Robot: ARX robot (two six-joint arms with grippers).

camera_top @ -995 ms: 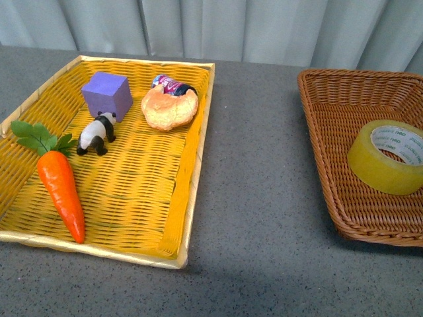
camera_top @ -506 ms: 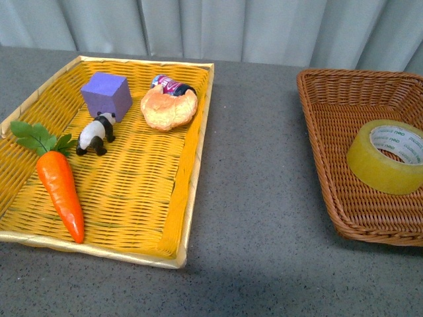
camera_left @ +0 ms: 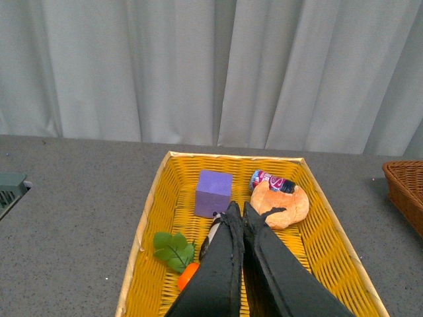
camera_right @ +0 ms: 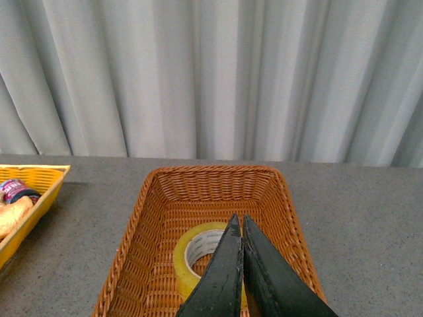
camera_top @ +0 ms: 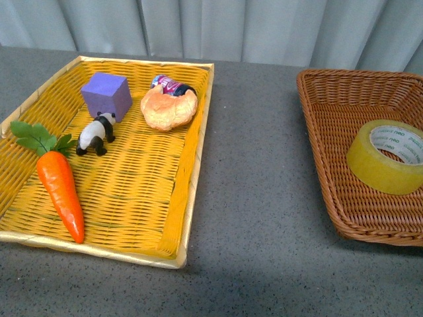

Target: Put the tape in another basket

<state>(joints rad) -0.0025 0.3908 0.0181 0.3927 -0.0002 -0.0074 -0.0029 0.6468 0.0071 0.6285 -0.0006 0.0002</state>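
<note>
The tape (camera_top: 386,156), a yellowish roll with a white printed core, lies in the brown wicker basket (camera_top: 330,125) at the right. It also shows in the right wrist view (camera_right: 192,254), inside the basket (camera_right: 142,224), partly hidden behind my right gripper (camera_right: 238,221), which is shut and empty above it. My left gripper (camera_left: 237,210) is shut and empty above the yellow woven tray (camera_left: 149,224). Neither gripper shows in the front view.
The yellow tray (camera_top: 195,165) at the left holds a carrot (camera_top: 59,191), a toy panda (camera_top: 96,134), a purple cube (camera_top: 107,94), a croissant (camera_top: 170,107) and a small can (camera_top: 168,84). Grey tabletop lies between tray and basket. A curtain hangs behind.
</note>
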